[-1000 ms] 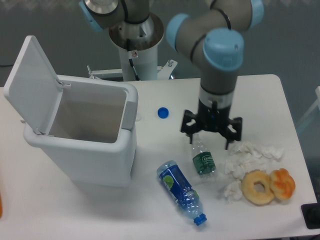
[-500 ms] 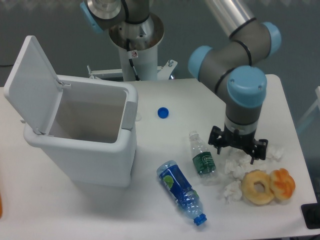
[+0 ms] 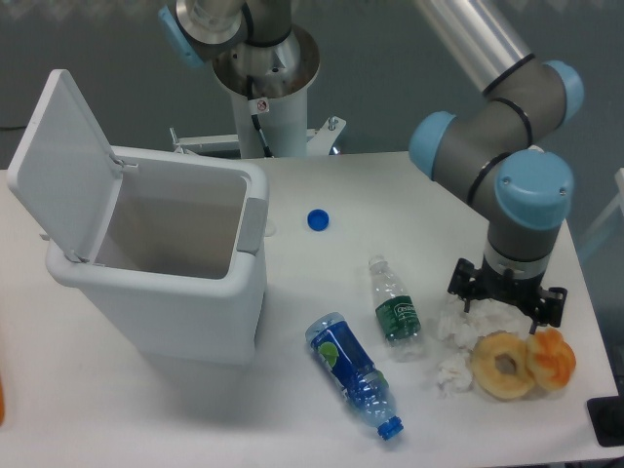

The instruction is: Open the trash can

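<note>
The gripper [image 3: 506,304] hangs well above the right side of the table [image 3: 292,409] with its two fingers spread apart and nothing between them, right above the crumpled tissues [image 3: 458,327] and just behind the doughnut [image 3: 503,366] and the orange pastry [image 3: 553,358]. A little left of that lie a small clear water bottle with a green label [image 3: 395,309], a blue-labelled bottle [image 3: 353,370] and a loose blue cap [image 3: 317,220]. The trash can [image 3: 175,283] sits way over on the left, lid [image 3: 63,161] already tipped up and back, inside looks empty. So the opening looks done to me. Main risk from here: if the arm drops lower over the tissues, a sideways move could drag them or bump the doughnut. A swing back left could also knock the lid shut.
</note>
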`<state>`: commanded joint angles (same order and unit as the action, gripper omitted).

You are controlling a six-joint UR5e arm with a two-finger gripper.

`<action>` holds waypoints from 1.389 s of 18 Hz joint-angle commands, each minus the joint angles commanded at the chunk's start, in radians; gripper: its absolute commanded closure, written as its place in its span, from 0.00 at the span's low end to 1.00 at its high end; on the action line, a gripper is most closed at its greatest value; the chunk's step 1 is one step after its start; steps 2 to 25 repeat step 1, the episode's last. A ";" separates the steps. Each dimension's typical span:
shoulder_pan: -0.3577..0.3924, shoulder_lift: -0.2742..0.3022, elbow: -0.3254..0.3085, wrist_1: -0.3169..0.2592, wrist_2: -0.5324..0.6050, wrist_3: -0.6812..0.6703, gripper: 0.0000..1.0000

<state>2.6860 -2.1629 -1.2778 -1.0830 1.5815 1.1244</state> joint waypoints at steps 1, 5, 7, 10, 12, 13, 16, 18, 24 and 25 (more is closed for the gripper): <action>0.000 0.002 0.000 0.000 -0.003 -0.002 0.00; 0.000 0.002 0.000 0.000 -0.003 -0.002 0.00; 0.000 0.002 0.000 0.000 -0.003 -0.002 0.00; 0.000 0.002 0.000 0.000 -0.003 -0.002 0.00; 0.000 0.002 0.000 0.000 -0.003 -0.002 0.00; 0.000 0.002 0.000 0.000 -0.003 -0.002 0.00; 0.000 0.002 0.000 0.000 -0.003 -0.002 0.00; 0.000 0.002 0.000 0.000 -0.003 -0.002 0.00; 0.000 0.002 0.000 0.000 -0.003 -0.002 0.00; 0.000 0.002 0.000 0.000 -0.003 -0.002 0.00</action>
